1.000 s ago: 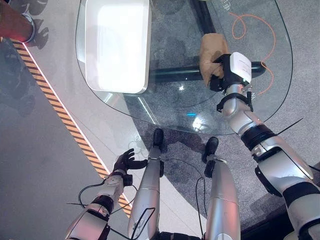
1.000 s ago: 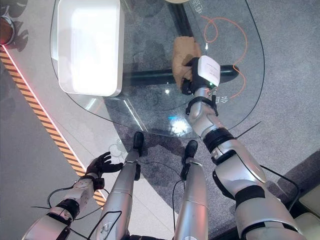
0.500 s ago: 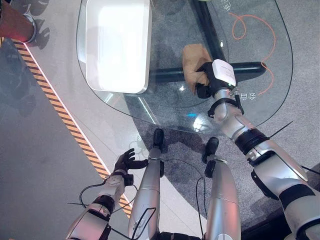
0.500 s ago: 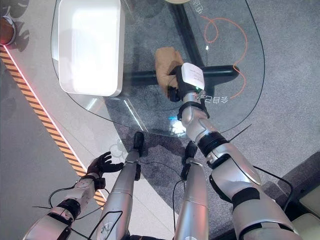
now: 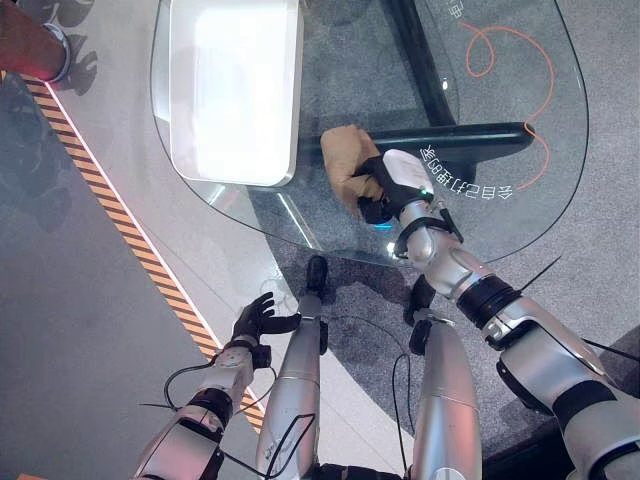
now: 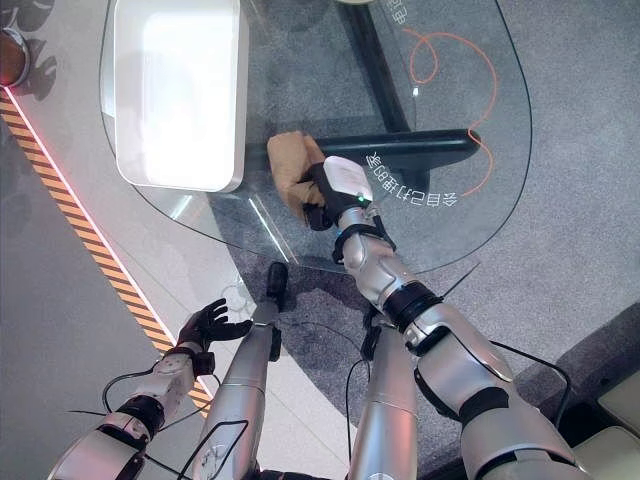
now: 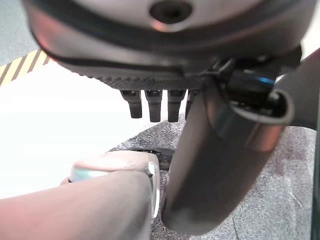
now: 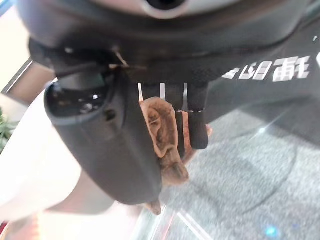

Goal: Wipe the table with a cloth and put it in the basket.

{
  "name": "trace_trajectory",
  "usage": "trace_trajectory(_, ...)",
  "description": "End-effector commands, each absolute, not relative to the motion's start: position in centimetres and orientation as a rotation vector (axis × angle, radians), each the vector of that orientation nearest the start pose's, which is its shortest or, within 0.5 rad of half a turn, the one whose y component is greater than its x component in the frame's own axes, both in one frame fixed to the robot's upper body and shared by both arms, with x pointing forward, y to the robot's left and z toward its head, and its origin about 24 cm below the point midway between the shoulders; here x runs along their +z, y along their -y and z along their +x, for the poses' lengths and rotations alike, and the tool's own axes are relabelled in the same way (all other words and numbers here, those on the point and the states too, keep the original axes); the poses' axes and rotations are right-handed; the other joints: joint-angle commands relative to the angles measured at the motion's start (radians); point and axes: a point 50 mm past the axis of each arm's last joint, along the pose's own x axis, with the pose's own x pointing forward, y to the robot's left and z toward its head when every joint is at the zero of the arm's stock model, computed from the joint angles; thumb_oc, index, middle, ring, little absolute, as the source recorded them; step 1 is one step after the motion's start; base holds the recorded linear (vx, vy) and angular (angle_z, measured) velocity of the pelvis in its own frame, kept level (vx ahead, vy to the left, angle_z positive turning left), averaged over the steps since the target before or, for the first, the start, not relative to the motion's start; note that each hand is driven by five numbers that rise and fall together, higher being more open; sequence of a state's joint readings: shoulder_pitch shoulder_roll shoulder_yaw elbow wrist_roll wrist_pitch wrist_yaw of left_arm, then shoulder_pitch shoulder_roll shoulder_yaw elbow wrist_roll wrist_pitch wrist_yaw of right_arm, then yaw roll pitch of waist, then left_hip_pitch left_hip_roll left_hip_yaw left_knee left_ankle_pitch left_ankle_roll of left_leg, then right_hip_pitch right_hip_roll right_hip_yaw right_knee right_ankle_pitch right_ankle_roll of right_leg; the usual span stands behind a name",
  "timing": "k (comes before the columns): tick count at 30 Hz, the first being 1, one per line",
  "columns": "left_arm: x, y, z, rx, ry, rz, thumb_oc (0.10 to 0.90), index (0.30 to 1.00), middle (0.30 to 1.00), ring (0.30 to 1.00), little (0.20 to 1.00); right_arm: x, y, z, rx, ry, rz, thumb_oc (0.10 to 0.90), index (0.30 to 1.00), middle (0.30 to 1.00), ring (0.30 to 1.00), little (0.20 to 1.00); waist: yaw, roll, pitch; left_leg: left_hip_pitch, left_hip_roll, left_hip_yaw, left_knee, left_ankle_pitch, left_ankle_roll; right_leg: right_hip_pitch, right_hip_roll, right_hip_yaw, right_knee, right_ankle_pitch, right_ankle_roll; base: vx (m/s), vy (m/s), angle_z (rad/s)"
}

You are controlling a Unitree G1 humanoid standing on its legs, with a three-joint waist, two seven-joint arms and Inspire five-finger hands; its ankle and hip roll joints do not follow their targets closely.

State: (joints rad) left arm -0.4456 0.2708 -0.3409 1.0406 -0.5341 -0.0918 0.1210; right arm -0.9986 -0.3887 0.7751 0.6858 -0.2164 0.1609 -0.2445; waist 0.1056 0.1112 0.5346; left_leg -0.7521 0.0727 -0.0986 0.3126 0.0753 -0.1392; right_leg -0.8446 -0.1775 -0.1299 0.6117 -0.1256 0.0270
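Cloth (image 5: 345, 160): tan, bunched, lying on the glass worktop (image 5: 330, 225) near its front edge, just beside the white basket (image 5: 235, 90); kept pressed to the glass so it can wipe

Right hand (image 5: 385, 185): fingers curled round the cloth, folds showing between thumb and fingers in the right wrist view; the grip holds the cloth bunched against the surface

Left hand (image 5: 255, 320): held beside the left leg, fingers spread and relaxed, holding nothing; idle

Basket: on the worktop's left part, close to the cloth; the drop looks not yet begun

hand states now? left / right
Left hand: open, fingers relaxed, holding nothing, low beside the legs.
Right hand: shut on the brown cloth, on the glass table.
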Motion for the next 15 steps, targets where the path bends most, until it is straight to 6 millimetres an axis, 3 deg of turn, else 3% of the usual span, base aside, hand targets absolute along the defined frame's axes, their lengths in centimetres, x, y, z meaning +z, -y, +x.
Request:
trace_trajectory(1,-5.88,-19.77,28.85,0.156,-0.574,0.026,0.8,0.9,0.9,0.9,0.9,13.94,1.75,36.05,0.464,0.41,-1.061,0.1,0.3,0.3,0.3,0.2,0.003,0.002,-0.015,-0.029,-0.086,0.107,0.056,-0.023,0.111,0.03,0.048,-0.051,-0.14,0.089,-0.021,0.0,0.0,0.0)
trace_trajectory(15,-5.86,-19.78,28.94,0.152,-0.574,0.028,0.8,0.9,0.9,0.9,0.9,13.22,2.05,35.91,0.444,0.394,-1.073,0.1,0.3,0.3,0.3,0.2,-0.001,-0.002,-0.015,-0.03,-0.085,0.107,0.058,-0.022,0.11,0.028,0.046,-0.049,-0.142,0.092,-0.019,0.0,0.0,0.0)
